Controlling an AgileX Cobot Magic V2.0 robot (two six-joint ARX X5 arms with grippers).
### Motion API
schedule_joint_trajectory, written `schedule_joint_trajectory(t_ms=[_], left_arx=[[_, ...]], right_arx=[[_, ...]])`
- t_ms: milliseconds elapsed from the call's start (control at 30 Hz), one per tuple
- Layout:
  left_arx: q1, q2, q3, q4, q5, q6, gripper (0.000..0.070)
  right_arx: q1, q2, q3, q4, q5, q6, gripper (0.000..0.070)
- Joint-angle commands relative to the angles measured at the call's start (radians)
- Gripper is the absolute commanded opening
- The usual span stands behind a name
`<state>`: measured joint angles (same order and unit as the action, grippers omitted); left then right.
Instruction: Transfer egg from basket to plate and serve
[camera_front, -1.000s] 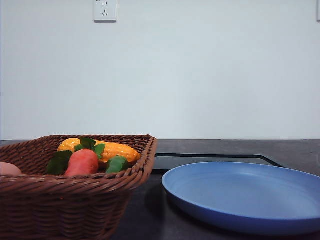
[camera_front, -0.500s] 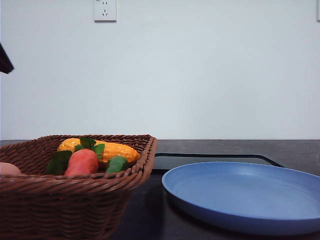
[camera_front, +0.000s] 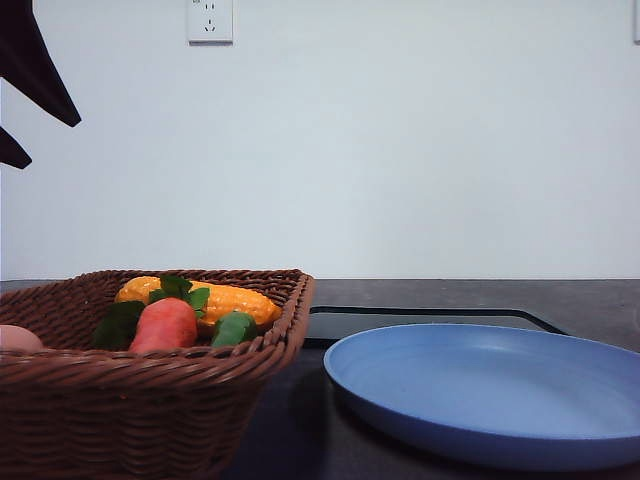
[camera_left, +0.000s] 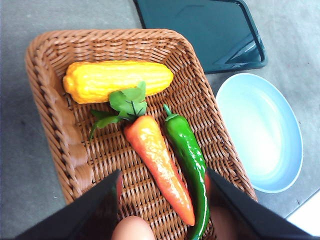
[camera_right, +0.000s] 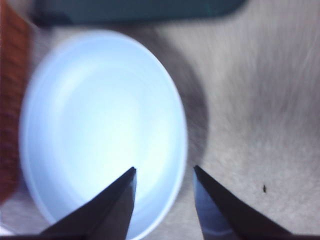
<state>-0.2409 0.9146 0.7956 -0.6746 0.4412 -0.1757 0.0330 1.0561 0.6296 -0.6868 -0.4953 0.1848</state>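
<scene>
Basket (camera_left: 55, 115) sits directly under our left tool (camera_left: 162, 200), whose two dark fingers stand wide apart with nothing between them. We see the egg (camera_left: 133, 229) in the basket just below the gap of that tool, at the near end of the wicker floor, untouched by either finger. Beyond it lie a carrot (camera_left: 160, 167) with green leaves, a green pepper (camera_left: 187, 160) close beside the carrot, and a yellow corn cob (camera_left: 117, 80) at the far end. In the front view the left tool (camera_front: 30, 95) hangs high above the basket (camera_front: 150, 400), and the egg (camera_front: 18, 338) peeks over the rim. Our right tool (camera_right: 164, 200) hovers spread open above the edge of the blue plate (camera_right: 100, 125), which rests on the table (camera_right: 260, 130) beside the basket, a black tray (camera_left: 200, 30) behind it
</scene>
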Motion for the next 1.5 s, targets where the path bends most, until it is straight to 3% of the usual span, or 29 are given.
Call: schedule_joint_trajectory(t_ms=[0, 367, 633, 767, 1067, 1200, 1333, 1467], left_arx=[[-0.004, 0.008, 0.015, 0.005, 0.004, -0.002, 0.0342], [-0.004, 0.008, 0.015, -0.001, 0.004, -0.001, 0.0341], [-0.004, 0.008, 0.015, -0.021, 0.003, 0.000, 0.0341], [-0.004, 0.008, 0.015, -0.023, 0.004, 0.003, 0.0341], [-0.009, 0.008, 0.015, -0.040, 0.004, 0.003, 0.0366], [-0.039, 0.008, 0.016, -0.064, 0.003, 0.003, 0.0466], [-0.108, 0.008, 0.030, -0.124, -0.006, 0.003, 0.0473], [-0.215, 0.024, 0.080, -0.228, -0.135, 0.003, 0.0473]], right_arx=[[0.010, 0.029, -0.024, 0.041, -0.003, 0.005, 0.0235], [0.074, 0.177, -0.086, 0.204, -0.029, 0.070, 0.0198], [0.085, 0.265, -0.085, 0.248, -0.028, 0.096, 0.0091], [0.084, 0.275, -0.085, 0.255, -0.027, 0.096, 0.0000], [0.072, 0.211, -0.085, 0.239, -0.027, 0.100, 0.0000], [0.041, 0.136, -0.085, 0.206, -0.026, 0.099, 0.0000], [0.001, 0.054, -0.085, 0.180, -0.024, 0.099, 0.0000], [-0.047, -0.012, -0.085, 0.158, -0.024, 0.099, 0.0000]])
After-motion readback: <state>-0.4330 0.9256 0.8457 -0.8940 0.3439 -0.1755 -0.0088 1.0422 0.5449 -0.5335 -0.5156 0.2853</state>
